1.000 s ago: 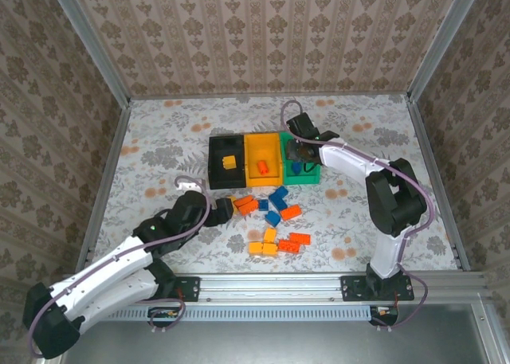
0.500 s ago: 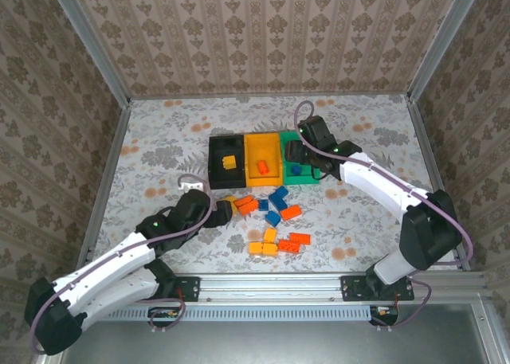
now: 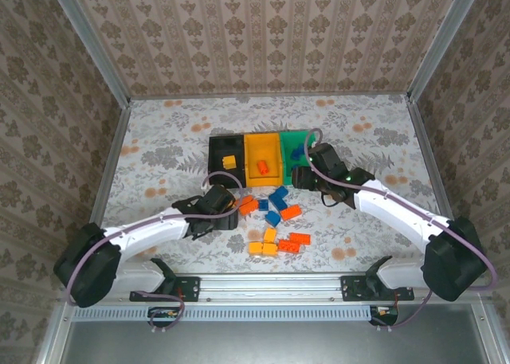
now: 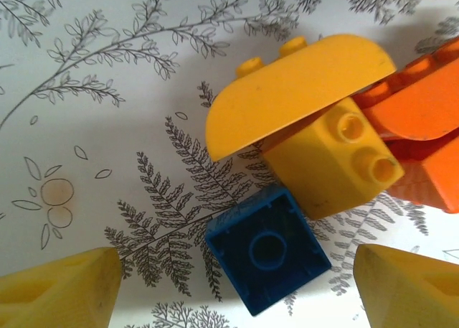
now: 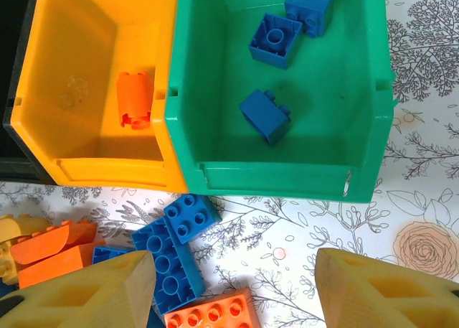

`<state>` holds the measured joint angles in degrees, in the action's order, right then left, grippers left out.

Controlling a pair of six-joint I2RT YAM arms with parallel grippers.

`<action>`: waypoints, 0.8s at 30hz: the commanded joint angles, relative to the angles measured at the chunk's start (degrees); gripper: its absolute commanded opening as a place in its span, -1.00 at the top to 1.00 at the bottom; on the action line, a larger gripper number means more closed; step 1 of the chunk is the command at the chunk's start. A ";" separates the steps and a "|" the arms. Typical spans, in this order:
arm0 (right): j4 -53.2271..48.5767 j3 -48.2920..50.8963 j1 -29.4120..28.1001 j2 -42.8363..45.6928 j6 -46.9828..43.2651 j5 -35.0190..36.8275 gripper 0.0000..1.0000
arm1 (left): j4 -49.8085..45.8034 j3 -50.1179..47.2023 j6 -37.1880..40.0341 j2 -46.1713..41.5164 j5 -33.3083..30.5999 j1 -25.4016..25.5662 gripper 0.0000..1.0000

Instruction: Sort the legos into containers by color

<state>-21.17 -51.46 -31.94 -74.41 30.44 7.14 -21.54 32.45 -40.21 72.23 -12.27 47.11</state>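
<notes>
Locate the legos in two places: a loose cluster on the table just near of the bins, and a few inside them. Count three sorted blue bricks in the green bin, one red-orange brick in the orange-yellow bin, and one yellow brick in the black bin. Read that as the sorting rule: blue to green, red-orange to orange-yellow, yellow to black. Put the loose cluster at roughly ten bricks from the top view; trust no exact figure, since several touch or overlap.

Find the left gripper low over the left end of the cluster, fingers spread wide and grasping nothing. Note the upturned blue brick lying underside up between the two fingertips, apart from both. Judge this placement as a line-up for picking that brick. Watch the two-stud yellow block just beside its far right corner, possibly touching, with a curved yellow piece lying over it: closing could nudge both.

Find the right gripper over the table just near of the green bin's near wall, fingers released and empty. Judge it as placed between bin and cluster, within easy reach of the loose blue pair below.
</notes>
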 commanded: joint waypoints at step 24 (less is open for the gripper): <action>-0.42 0.40 0.22 3.48 0.69 3.39 -0.26 | 2.42 1.57 3.74 5.28 -2.91 2.58 0.12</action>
<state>-21.17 -51.27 -31.88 -72.34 30.44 8.80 -16.27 34.02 -35.57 79.81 -14.41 48.56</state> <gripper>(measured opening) 0.629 0.450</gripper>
